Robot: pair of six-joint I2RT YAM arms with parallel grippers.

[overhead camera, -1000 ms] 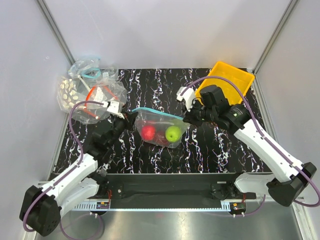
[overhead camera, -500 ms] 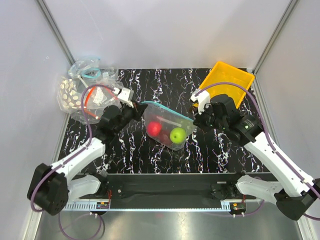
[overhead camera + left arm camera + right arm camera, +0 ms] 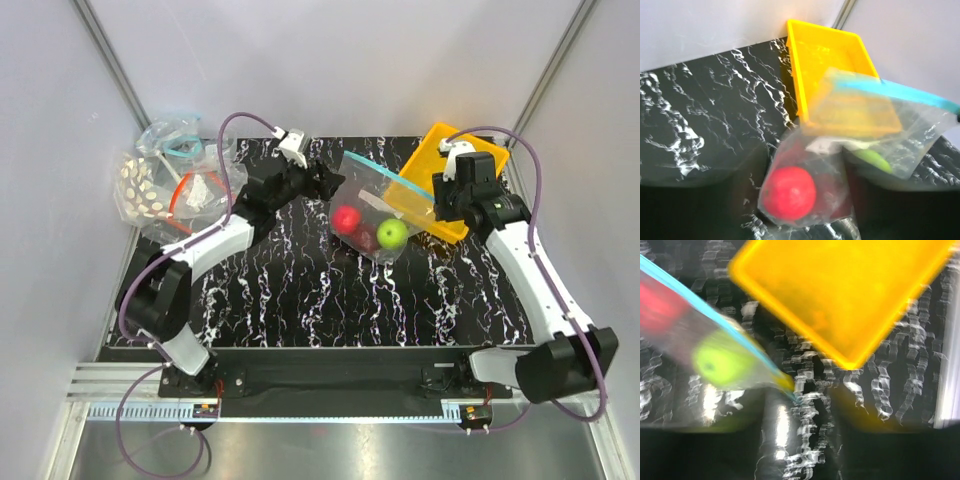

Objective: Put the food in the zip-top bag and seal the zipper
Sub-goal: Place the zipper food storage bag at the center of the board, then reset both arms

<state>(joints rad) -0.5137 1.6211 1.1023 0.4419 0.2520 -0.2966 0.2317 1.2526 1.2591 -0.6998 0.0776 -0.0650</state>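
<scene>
The clear zip-top bag point(image 3: 378, 205) stands tilted at the back right of the mat, leaning against the yellow tray. Its teal zipper point(image 3: 392, 180) runs along the upper edge. Inside lie the food: a red fruit point(image 3: 346, 218), a green fruit point(image 3: 392, 233) and a dark maroon fruit point(image 3: 367, 239) between them. My left gripper point(image 3: 327, 183) sits at the bag's left edge, jaws wide apart, with the bag's bottom corner and red fruit point(image 3: 789, 192) ahead of them. My right gripper point(image 3: 441, 207) is at the zipper's right end point(image 3: 790, 390), jaws parted, marbled mat showing between them.
A yellow tray point(image 3: 470, 150) sits at the back right corner, partly behind the bag. A heap of other clear bags point(image 3: 175, 185), some with red-orange strips and one white-dotted, lies at the back left. The black marbled mat point(image 3: 300, 290) covers the table.
Both arms carried the bag from the mat's middle up and to the back right, against the yellow tray. Both grippers, shut on the bag's ends before, now have parted jaws.
</scene>
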